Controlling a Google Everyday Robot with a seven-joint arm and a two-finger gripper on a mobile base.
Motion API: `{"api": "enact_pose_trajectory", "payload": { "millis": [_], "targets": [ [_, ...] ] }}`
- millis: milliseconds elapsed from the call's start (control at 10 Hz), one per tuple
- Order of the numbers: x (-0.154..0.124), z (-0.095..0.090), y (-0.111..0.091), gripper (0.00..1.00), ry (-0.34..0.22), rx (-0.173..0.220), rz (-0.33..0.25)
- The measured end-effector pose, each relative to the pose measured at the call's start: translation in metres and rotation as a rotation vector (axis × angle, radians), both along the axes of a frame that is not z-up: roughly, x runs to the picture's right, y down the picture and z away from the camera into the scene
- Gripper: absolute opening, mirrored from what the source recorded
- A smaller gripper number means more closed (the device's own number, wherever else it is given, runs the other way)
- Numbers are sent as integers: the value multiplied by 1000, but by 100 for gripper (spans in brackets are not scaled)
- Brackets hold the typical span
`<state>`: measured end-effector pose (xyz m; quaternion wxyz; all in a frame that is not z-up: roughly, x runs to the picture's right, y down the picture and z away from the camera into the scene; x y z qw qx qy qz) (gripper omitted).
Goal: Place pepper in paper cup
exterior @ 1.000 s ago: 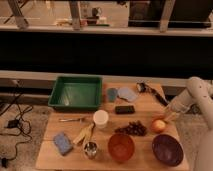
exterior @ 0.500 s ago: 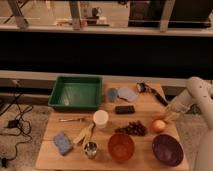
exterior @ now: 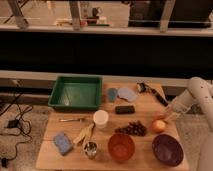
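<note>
Gripper (exterior: 165, 116) at table's right edge nr pepper (exterior: 159, 117), grip state unclear, paper cup (exterior: 100, 119) mid-table

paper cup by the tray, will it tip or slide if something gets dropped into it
The paper cup stands upright with its mouth up, taller than it is wide, so a knock near the rim could tip it. It looks empty and thin-walled, so probably light enough to slide on the smooth wooden table. The tool is far off at the table's right edge, by the round fruit.
</note>
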<state>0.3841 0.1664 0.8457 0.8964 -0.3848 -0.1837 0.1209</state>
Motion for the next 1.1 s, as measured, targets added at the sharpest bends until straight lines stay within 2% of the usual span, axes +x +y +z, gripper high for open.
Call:
{"api": "enact_pose_trajectory", "payload": {
  "millis": [100, 400, 600, 800, 1100],
  "targets": [
    [-1, -6, -3, 0, -2, 25, 10],
    [-3, -27, -14, 0, -6, 136, 46],
    [-11, -42, -24, 0, -28, 210, 50],
    [-17, -67, -32, 0, -58, 268, 62],
    [-45, -94, -35, 0, -133, 322, 55]
  ]
}}
